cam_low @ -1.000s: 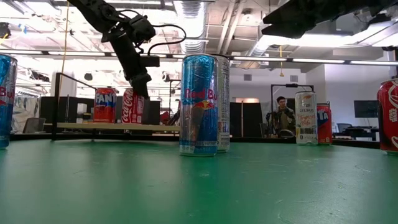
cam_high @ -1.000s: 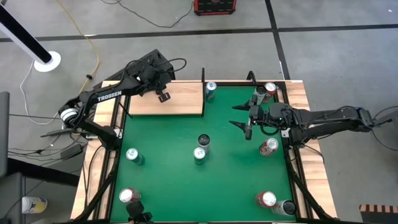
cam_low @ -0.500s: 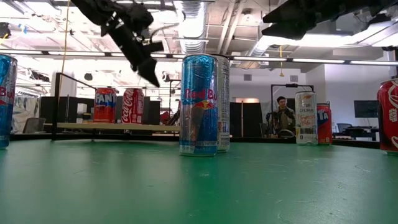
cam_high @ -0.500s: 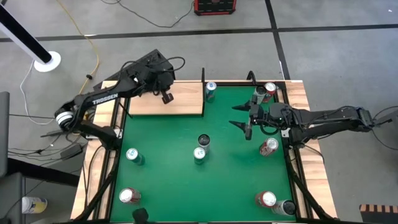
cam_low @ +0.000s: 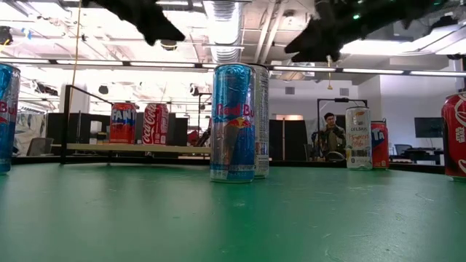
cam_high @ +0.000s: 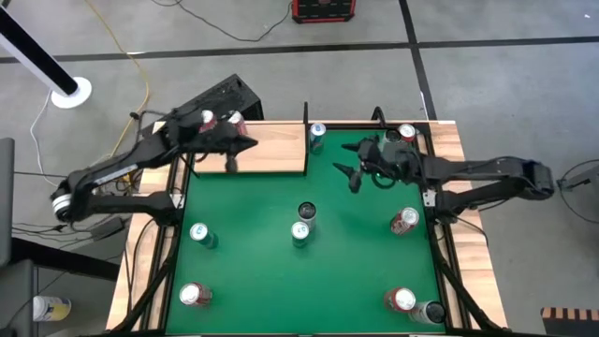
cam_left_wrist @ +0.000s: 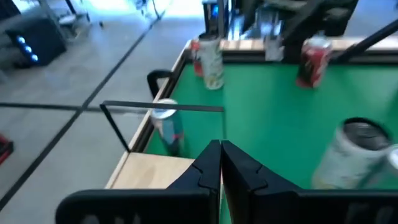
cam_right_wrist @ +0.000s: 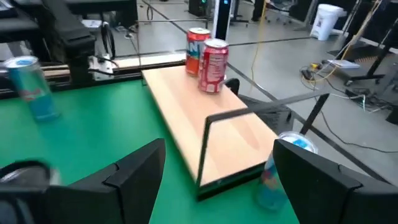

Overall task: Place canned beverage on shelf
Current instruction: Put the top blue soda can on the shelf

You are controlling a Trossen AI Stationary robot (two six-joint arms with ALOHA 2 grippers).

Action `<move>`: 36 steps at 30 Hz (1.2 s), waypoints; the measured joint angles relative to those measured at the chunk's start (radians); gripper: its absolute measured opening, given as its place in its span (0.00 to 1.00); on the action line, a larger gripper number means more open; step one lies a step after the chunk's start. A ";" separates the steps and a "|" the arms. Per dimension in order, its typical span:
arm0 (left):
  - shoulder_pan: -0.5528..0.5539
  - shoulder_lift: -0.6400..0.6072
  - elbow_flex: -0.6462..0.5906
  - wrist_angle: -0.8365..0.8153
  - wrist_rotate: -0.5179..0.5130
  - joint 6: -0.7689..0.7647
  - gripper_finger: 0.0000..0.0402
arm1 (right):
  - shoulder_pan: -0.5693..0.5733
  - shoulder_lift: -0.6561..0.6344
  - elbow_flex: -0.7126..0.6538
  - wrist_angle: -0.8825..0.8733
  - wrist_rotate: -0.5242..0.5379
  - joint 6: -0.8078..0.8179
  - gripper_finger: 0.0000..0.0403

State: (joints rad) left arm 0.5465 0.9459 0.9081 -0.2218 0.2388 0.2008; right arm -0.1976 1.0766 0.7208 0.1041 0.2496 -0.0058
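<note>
Left arm: reaches in from the table's 9 o'clock side, stretched toward 12; left gripper (cam_high: 245,144) over the shelf (cam_high: 271,150), fingers (cam_left_wrist: 208,167) pressed together, holding nothing.

Right arm: comes in from 3 o'clock, forearm lying across the far right of the table; right gripper (cam_high: 353,160) over the green tabletop (cam_high: 281,271) near 1 o'clock, fingers (cam_right_wrist: 134,167) spread wide, nothing between them.

Shelf: pale wooden board at about 11 o'clock. Two red cans (cam_high: 220,121) stand at its far left end, close together (one Fanta, one Coca-Cola, per the low view).

Blue can (cam_high: 316,134): upright on the green just beside the shelf's right end, at 12 o'clock.

Other cans: several scattered upright over the tabletop.

View differences: only the low view reads the can labels; there the arms appear as dark shapes at the top. The right wrist view shows the two red cans on the board end-on. The left wrist view alone shows the closed fingertips up close.
</note>
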 joint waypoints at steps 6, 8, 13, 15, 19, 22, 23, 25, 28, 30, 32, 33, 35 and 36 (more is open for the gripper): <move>-0.015 -0.261 -0.216 0.133 -0.008 -0.102 0.00 | -0.131 0.081 0.080 -0.001 -0.177 -0.027 0.80; -0.015 -0.339 -0.286 0.170 -0.008 -0.136 0.00 | -0.164 0.099 0.088 -0.005 -0.193 -0.027 0.80; -0.015 -0.519 -0.423 0.225 -0.008 -0.219 0.00 | -0.223 0.143 0.094 0.015 -0.247 -0.002 0.80; -0.014 -0.588 -0.471 0.242 -0.009 -0.251 0.00 | -0.240 0.163 0.094 0.021 -0.267 0.010 0.80; -0.014 -0.709 -0.555 0.287 -0.027 -0.294 0.00 | -0.257 0.188 0.094 0.056 -0.279 0.037 0.80; -0.014 -0.788 -0.613 0.311 -0.043 -0.318 0.00 | -0.258 0.189 0.094 0.056 -0.279 0.041 0.80; -0.014 -0.812 -0.629 0.317 -0.051 -0.324 0.00 | -0.258 0.189 0.094 0.057 -0.279 0.043 0.80; -0.014 -0.858 -0.658 0.323 -0.072 -0.336 0.00 | -0.257 0.189 0.094 0.058 -0.279 0.051 0.80; -0.014 -0.917 -0.707 0.339 -0.094 -0.353 0.00 | -0.257 0.188 0.094 0.066 -0.279 0.059 0.80; -0.014 -0.946 -0.736 0.353 -0.096 -0.365 0.00 | -0.257 0.188 0.094 0.064 -0.279 0.060 0.80; -0.014 -0.945 -0.755 0.374 -0.095 -0.382 0.00 | -0.257 0.188 0.094 0.062 -0.279 0.060 0.80; -0.014 -0.943 -0.762 0.373 -0.094 -0.387 0.00 | -0.257 0.188 0.094 0.063 -0.279 0.061 0.80; -0.014 -0.939 -0.770 0.366 -0.094 -0.384 0.00 | -0.257 0.188 0.094 0.062 -0.279 0.061 0.80; -0.014 -0.939 -0.775 0.364 -0.094 -0.380 0.00 | -0.257 0.188 0.094 0.061 -0.279 0.061 0.80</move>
State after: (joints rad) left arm 0.5327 0.0065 0.1336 0.1424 0.1445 -0.1790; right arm -0.4541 1.2648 0.8150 0.1650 -0.0296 0.0553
